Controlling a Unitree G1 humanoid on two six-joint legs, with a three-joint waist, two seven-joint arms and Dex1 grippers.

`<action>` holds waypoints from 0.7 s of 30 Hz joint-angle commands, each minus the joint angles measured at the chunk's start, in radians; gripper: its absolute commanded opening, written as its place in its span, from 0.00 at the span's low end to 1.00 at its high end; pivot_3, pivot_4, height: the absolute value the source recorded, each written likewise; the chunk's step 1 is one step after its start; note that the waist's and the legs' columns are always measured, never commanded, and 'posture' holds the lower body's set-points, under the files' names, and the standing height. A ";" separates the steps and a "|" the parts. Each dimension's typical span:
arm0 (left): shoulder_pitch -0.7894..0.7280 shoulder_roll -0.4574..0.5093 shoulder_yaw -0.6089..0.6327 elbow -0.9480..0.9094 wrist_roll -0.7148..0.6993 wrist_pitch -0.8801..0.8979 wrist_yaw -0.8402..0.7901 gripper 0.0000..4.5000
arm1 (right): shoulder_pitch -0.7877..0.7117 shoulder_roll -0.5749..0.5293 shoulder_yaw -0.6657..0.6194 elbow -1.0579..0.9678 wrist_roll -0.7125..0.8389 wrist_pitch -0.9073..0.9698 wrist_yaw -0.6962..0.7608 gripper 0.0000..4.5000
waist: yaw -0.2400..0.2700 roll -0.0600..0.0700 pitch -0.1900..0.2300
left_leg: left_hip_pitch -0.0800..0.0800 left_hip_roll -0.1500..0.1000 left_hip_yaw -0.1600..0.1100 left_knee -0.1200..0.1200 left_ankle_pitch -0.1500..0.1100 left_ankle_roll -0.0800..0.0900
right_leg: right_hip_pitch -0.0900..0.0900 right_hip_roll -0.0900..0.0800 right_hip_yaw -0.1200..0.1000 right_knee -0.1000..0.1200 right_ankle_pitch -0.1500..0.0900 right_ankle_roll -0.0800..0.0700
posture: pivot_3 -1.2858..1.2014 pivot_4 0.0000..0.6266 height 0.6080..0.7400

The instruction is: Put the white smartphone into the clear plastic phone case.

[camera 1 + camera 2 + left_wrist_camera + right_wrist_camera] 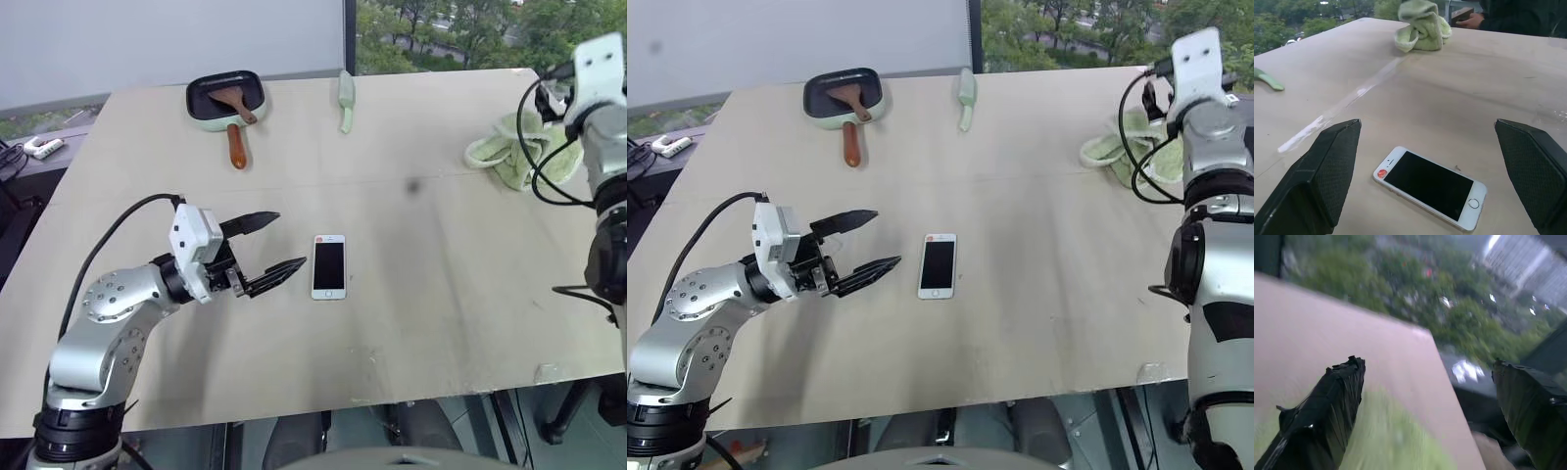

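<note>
Pale beige counter (441, 294) seen from above, with windows and green trees beyond its far edge.

White smartphone (329, 265) lying flat and face up near the middle of the counter, black screen showing, long side running near to far, home button at the near end. Nothing touching it.

Left gripper (272, 251) low over the counter just to the left of the smartphone, pointing right toward it. Black fingers (253, 222) spread wide and empty, tips close to the phone's left edge but apart from it. In the left wrist view, phone (1430, 185) lying on the counter between the two spread fingers (1327, 169), with a small red dot at one corner of its white face.

Right arm raised high at the right side, over the far right part of the counter. In the right wrist view, right gripper (1427, 401) with fingers (1327, 411) wide apart, nothing between them, a green blur below and trees beyond the counter edge.

Crumpled light green cloth (509, 152) at the far right of the counter, partly behind the right arm. Small green pan with a dark inside (225, 98) at the far left, a brown-handled utensil (236, 127) lying across it. Slim pale green tool (346, 98) at the far middle. Person's hand (1471, 20) at the counter edge past the cloth in the left wrist view.
</note>
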 commanded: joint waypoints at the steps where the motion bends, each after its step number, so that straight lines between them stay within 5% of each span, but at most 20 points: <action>1: 0.018 0.002 0.039 -0.015 0.000 -0.017 0.016 1.00 | -0.053 -0.022 -0.065 -0.085 0.088 -0.057 0.094 0.98 | 0.002 0.000 0.000 | 0.000 0.000 0.000 0.000 0.000 0.000 | 0.000 0.000 0.000 0.000 0.000 0.000 | 0.52 0.24 1.00; 3: 0.031 0.003 0.045 -0.018 -0.001 -0.016 0.022 1.00 | -0.047 -0.014 -0.096 -0.111 0.139 -0.041 0.178 0.98 | 0.004 0.000 0.000 | 0.000 0.000 -0.001 0.000 0.000 0.000 | 0.000 0.000 -0.001 0.000 0.000 0.000 | 0.52 0.24 1.00; 6: 0.055 0.006 0.064 -0.020 -0.002 -0.018 0.030 1.00 | 0.051 0.024 -0.086 -0.272 0.241 0.048 0.503 0.98 | 0.004 0.000 0.000 | -0.001 0.000 -0.001 0.000 0.000 0.000 | 0.000 -0.001 -0.001 0.000 0.000 0.000 | 0.52 0.24 1.00; 11: 0.096 0.015 0.105 0.009 0.029 -0.029 0.048 1.00 | 0.532 0.010 0.035 -1.001 0.475 0.459 0.832 0.98 | 0.016 -0.001 -0.001 | -0.001 0.002 -0.006 0.001 0.000 0.000 | 0.002 -0.004 -0.003 0.000 0.000 0.000 | 0.52 0.24 1.00; 14: 0.105 0.018 0.114 0.058 0.065 -0.013 0.081 1.00 | 0.762 0.009 0.018 -1.329 0.621 0.630 0.826 0.98 | 0.032 0.002 0.001 | -0.008 0.002 -0.008 0.003 0.000 0.000 | -0.004 -0.006 -0.006 0.001 0.000 0.000 | 0.52 0.24 1.00; 21: 0.105 0.024 0.091 0.180 0.149 -0.040 0.091 1.00 | 1.034 0.005 0.030 -1.672 0.725 0.661 0.832 0.98 | 0.031 0.000 0.000 | -0.002 0.000 -0.005 0.005 0.000 0.000 | 0.002 -0.002 -0.007 0.001 0.001 0.001 | 0.52 0.24 1.00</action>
